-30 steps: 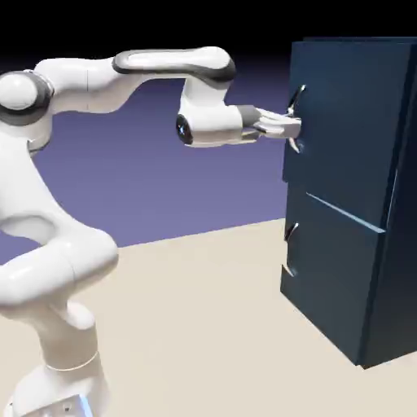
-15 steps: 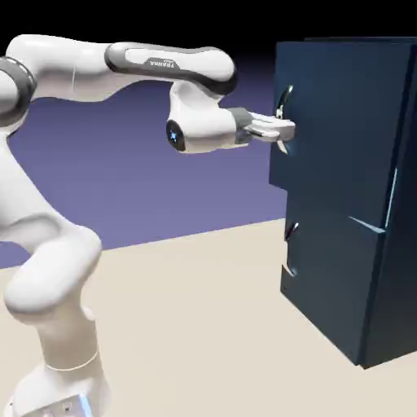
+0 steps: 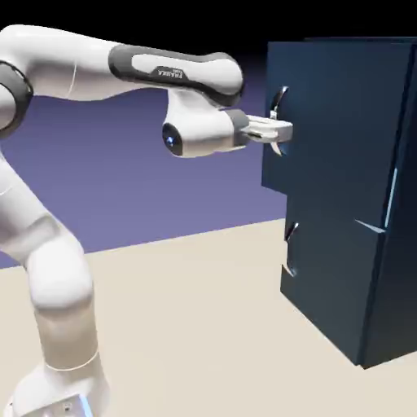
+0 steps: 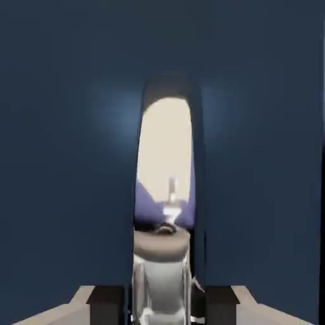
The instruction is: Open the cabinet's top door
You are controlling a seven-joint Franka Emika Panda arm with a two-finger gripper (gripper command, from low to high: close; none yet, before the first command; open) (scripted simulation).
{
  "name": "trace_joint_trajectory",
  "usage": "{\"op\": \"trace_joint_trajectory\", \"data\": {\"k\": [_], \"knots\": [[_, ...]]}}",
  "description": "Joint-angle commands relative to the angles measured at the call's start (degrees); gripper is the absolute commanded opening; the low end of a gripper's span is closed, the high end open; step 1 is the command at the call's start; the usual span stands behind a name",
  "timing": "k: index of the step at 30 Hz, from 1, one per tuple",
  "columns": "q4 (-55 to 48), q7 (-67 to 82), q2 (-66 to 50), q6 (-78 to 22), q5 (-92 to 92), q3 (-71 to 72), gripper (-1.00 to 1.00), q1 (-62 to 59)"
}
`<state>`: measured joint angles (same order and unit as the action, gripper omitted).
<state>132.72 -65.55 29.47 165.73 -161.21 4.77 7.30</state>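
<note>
The tall navy cabinet (image 3: pixel 383 269) stands at the exterior view's right. Its top door (image 3: pixel 326 122) is swung partly out, so its handle edge overhangs the lower panel (image 3: pixel 326 277). My gripper (image 3: pixel 282 130) is shut on the top door's curved silver handle (image 3: pixel 278 99), with the arm reaching level from the left. In the hand view the shiny handle (image 4: pixel 165 190) runs up the middle between my fingers (image 4: pixel 105 303), against the dark blue door (image 4: pixel 63 159) that fills the frame.
The lower panel carries its own small silver handle (image 3: pixel 290 236) and stays flush with the cabinet body. The beige table (image 3: pixel 204 326) stretches from the robot's base (image 3: pixel 57 391) to the cabinet's foot.
The gripper has drawn back to the left with the handle in it. The top door has swung further out from the cabinet, and the elbow has moved left.
</note>
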Motion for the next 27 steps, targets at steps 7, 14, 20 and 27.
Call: {"op": "trace_joint_trajectory", "data": {"k": [7,14,20,27], "knots": [[6.02,-10.94,6.77,-0.60,17.37,-11.04,-1.00,11.80],[11.18,-20.97,14.70,-0.02,34.81,-20.66,-1.00,21.68],[14.93,-30.19,21.46,0.85,49.77,-26.67,-1.00,27.51],[17.30,-38.70,20.14,-8.50,53.52,-18.77,-1.00,14.32]]}}
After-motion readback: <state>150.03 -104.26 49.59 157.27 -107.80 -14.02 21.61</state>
